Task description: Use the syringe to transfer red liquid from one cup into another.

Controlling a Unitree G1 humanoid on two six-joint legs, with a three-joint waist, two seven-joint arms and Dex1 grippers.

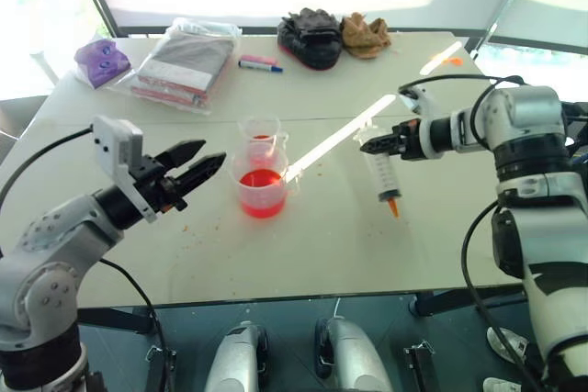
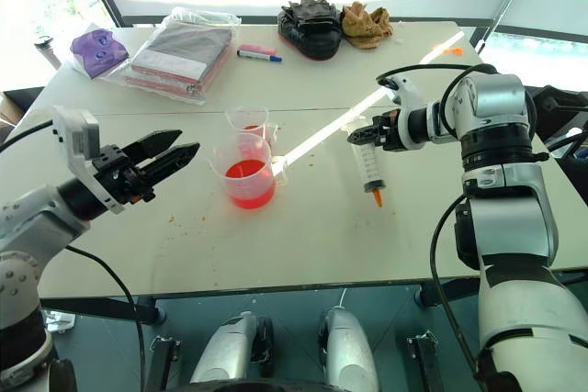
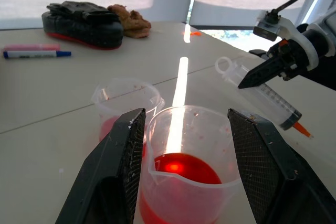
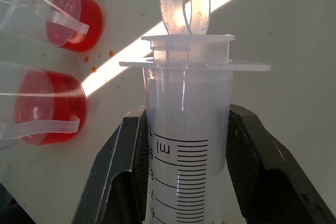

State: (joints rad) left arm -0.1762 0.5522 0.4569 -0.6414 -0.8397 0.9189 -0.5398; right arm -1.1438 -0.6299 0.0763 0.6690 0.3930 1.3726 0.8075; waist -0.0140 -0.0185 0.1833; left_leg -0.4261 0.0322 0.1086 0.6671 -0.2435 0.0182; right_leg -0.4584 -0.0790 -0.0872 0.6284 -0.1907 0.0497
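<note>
The wider cup (image 1: 262,192) stands mid-table, about a third full of red liquid (image 1: 262,205). Just behind it is the narrower cup (image 1: 260,138), which also holds a little red. My left gripper (image 1: 213,153) is open and level. It points at the wider cup from the left, and its fingertips (image 3: 131,129) stop just short of the cup. My right gripper (image 1: 378,146) is shut on the syringe (image 1: 382,176) near its flange. It holds the syringe to the right of the cups, above the table. The orange tip (image 1: 394,207) points down, the plunger is pushed in, and the barrel looks clear.
At the table's far side lie a pink marker pen (image 1: 260,63), a white one with a blue cap, a dark bundle (image 1: 310,36), a brown cloth (image 1: 366,34), a plastic bag of packets (image 1: 184,63) and a purple item (image 1: 101,59). Small red drips dot the table (image 1: 340,254) near the cups.
</note>
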